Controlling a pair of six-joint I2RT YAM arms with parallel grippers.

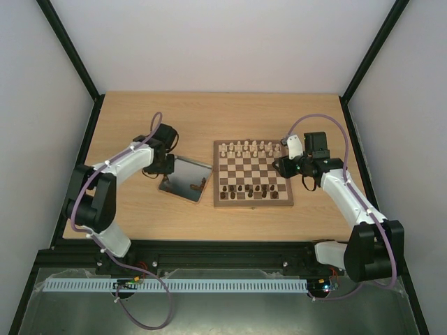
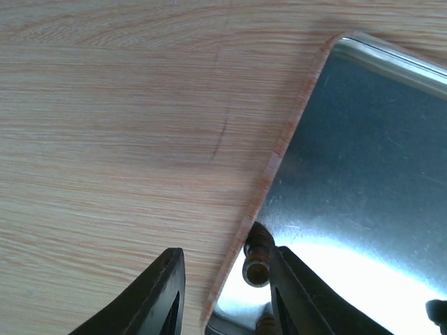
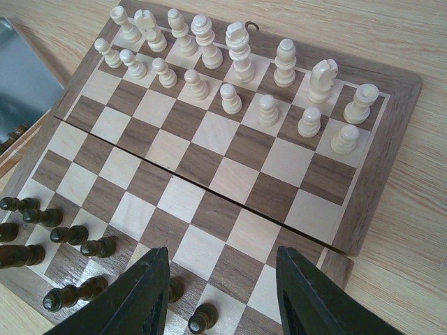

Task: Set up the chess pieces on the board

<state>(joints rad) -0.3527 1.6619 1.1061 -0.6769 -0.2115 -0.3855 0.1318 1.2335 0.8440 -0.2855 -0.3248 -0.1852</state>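
Note:
The board (image 1: 253, 158) lies at the table's middle, with cream pieces on its far two rows and dark chess pieces (image 1: 246, 189) on its near rows. In the right wrist view the board (image 3: 209, 174) fills the frame, with dark pieces (image 3: 66, 234) at lower left. My right gripper (image 3: 220, 255) is open and empty above the board's near right squares (image 1: 281, 167). My left gripper (image 2: 227, 252) is open astride the metal tray's left rim (image 1: 162, 172). A dark piece (image 2: 258, 259) lies on its side in the tray, close to the right finger (image 2: 300, 293).
The shiny metal tray (image 1: 183, 169) sits left of the board, and its rim (image 2: 279, 143) crosses the left wrist view. Another dark piece (image 2: 266, 325) peeks in at that view's bottom edge. Black frame posts stand at the table's sides.

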